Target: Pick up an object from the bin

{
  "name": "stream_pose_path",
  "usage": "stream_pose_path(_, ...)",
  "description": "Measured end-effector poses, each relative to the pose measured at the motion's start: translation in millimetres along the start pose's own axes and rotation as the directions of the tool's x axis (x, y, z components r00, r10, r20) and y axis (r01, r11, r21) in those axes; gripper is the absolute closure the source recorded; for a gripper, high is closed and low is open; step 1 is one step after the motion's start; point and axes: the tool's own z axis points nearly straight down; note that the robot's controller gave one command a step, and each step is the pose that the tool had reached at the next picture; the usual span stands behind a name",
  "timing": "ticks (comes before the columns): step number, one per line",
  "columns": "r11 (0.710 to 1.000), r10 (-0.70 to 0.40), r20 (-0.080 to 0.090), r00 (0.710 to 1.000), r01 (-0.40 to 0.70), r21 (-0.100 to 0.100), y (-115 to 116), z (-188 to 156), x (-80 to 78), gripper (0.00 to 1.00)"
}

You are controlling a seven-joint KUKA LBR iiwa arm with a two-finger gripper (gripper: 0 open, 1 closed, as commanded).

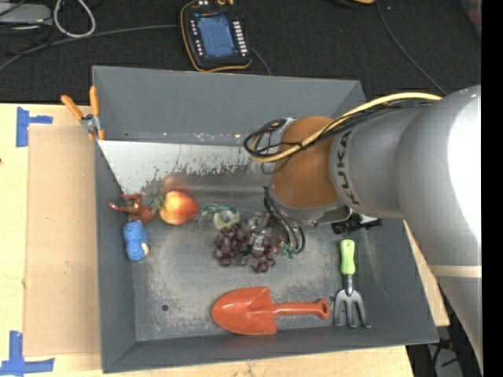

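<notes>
- Nearest the camera, in front of the grapes, an orange shovel [244, 311] lies flat along the bin's front wall. Its handle points right toward a green-handled hand fork [348, 289], which lies to the grapes' front right.
- The bunch of dark purple grapes [232, 246] sits mid-floor in the bin [196, 112], apart from every wall.
- The tool [271, 238] is down over the right side of the grapes. I cannot tell whether it is open or closed, because the orange wrist cover and cables hide it from above.
- Handling, as a judgement: the grapes look light and lumpy (probably a plastic toy, with round, slick berries). A grip on a single berry would likely slip, so closing across the thick middle of the bunch seems safer. The loose ends may dangle once it is lifted.
- Left of the grapes is bare floor, then a small blue toy [136, 240] well away.
- Just behind the grapes lies a small pale, greenish thing [220, 214]. Behind and to the left is a red-yellow apple [178, 208], with a brown toy [130, 206] beyond it near the left wall.
- Room to move: there is open floor in front of the grapes before the shovel, and straight up looks free. The small pale, greenish thing behind the grapes and the shovel in front of them are the nearest obstacles.
</notes>
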Motion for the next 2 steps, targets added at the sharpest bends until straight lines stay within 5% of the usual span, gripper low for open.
stream_pose_path(2,1.000,-0.002,-0.007,1.000,0.002,0.001,-0.7,-43.7,2.5,1.00)
